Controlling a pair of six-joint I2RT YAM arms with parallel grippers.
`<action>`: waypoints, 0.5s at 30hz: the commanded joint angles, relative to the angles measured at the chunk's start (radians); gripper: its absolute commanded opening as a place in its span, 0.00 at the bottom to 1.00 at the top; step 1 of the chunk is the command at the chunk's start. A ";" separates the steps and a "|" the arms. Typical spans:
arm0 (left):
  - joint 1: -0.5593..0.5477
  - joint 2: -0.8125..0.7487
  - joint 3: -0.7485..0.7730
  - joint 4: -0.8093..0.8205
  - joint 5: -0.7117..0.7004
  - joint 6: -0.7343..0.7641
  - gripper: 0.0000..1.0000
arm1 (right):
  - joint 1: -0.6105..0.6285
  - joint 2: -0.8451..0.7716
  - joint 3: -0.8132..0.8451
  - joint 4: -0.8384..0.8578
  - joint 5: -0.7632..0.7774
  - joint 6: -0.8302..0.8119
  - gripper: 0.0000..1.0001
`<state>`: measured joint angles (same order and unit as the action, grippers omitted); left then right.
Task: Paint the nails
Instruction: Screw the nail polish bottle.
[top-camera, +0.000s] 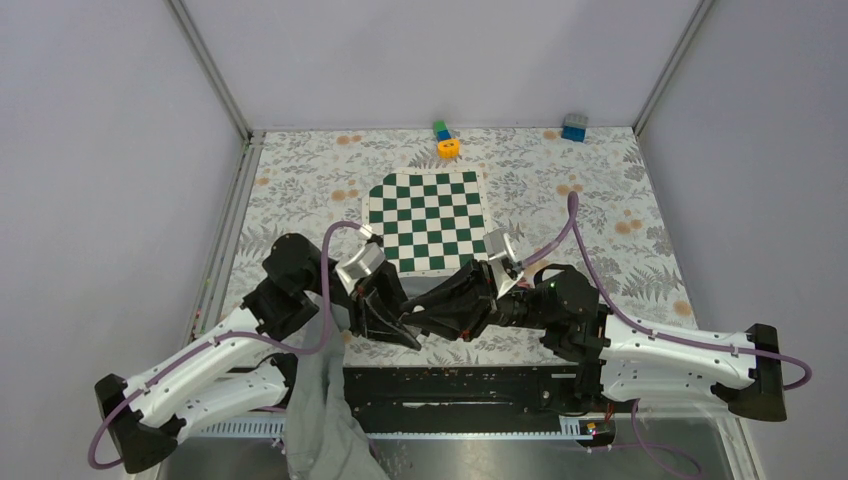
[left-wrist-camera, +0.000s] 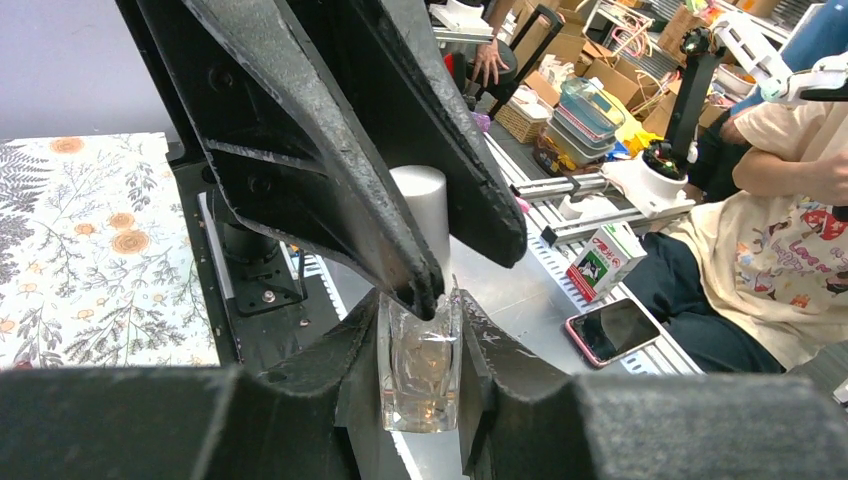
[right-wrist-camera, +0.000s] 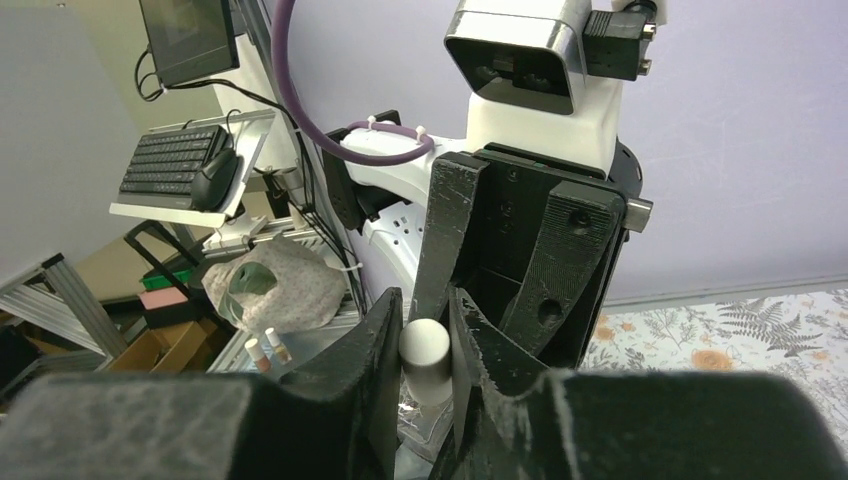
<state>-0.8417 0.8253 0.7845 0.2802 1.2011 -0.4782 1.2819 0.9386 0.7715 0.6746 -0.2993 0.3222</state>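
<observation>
My left gripper (left-wrist-camera: 420, 315) is shut on a small clear glass polish bottle (left-wrist-camera: 420, 365) and holds it upright. My right gripper (right-wrist-camera: 426, 335) is shut on the bottle's white cylindrical cap (right-wrist-camera: 425, 352), which sits on top of the bottle; the cap also shows in the left wrist view (left-wrist-camera: 422, 205). In the top view both grippers, left (top-camera: 392, 325) and right (top-camera: 422, 320), meet nose to nose over the table's near edge. A grey sleeve (top-camera: 322, 420) lies at the bottom left under the left arm. The pale hand and its nails are hidden.
A green-and-white chessboard mat (top-camera: 428, 220) lies mid-table. An orange ring (top-camera: 449, 148), a green-blue block (top-camera: 441, 130) and a blue block (top-camera: 574, 127) sit at the far edge. A black rail (top-camera: 470, 385) runs along the front. Two small bottles (right-wrist-camera: 265, 347) stand beyond the left arm.
</observation>
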 joint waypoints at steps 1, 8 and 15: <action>0.003 -0.025 0.007 0.016 -0.054 0.052 0.00 | 0.007 0.000 0.037 -0.006 -0.020 0.024 0.17; 0.012 -0.057 0.026 -0.128 -0.209 0.159 0.00 | 0.008 0.001 0.032 -0.068 0.064 0.008 0.00; 0.042 -0.088 0.024 -0.226 -0.451 0.215 0.00 | 0.008 0.033 0.066 -0.205 0.275 0.019 0.00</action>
<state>-0.8227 0.7517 0.7841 0.0895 1.0046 -0.3454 1.2804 0.9405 0.7898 0.5858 -0.1436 0.3111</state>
